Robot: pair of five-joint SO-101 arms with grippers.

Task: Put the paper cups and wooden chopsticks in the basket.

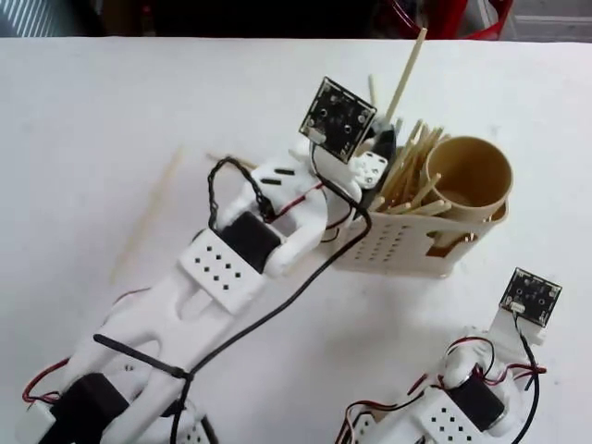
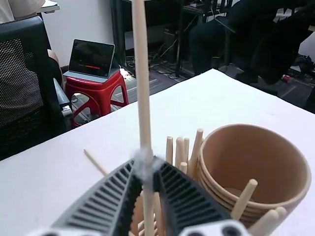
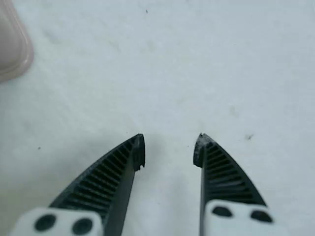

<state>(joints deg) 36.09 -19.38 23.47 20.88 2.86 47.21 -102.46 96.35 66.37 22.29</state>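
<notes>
My left gripper (image 2: 143,169) is shut on a wooden chopstick (image 2: 140,73) that stands nearly upright over the basket. From above, this chopstick (image 1: 407,67) sticks up past the left wrist camera, with the left gripper (image 1: 383,148) at the white perforated basket (image 1: 398,245). Stacked tan paper cups (image 1: 469,176) sit in the basket beside several chopsticks (image 1: 416,171). The cups (image 2: 256,172) lie just beyond my left fingers. A loose chopstick (image 1: 148,215) lies on the table to the left, and another (image 1: 231,162) lies near the left arm. My right gripper (image 3: 170,147) is open over bare table.
The right arm (image 1: 476,402) rests at the front right, close to the basket's near side. A corner of the basket (image 3: 12,49) shows beyond the right gripper. The white table (image 1: 111,102) stretches wide at the back left. A red stool (image 2: 96,91) stands off the table.
</notes>
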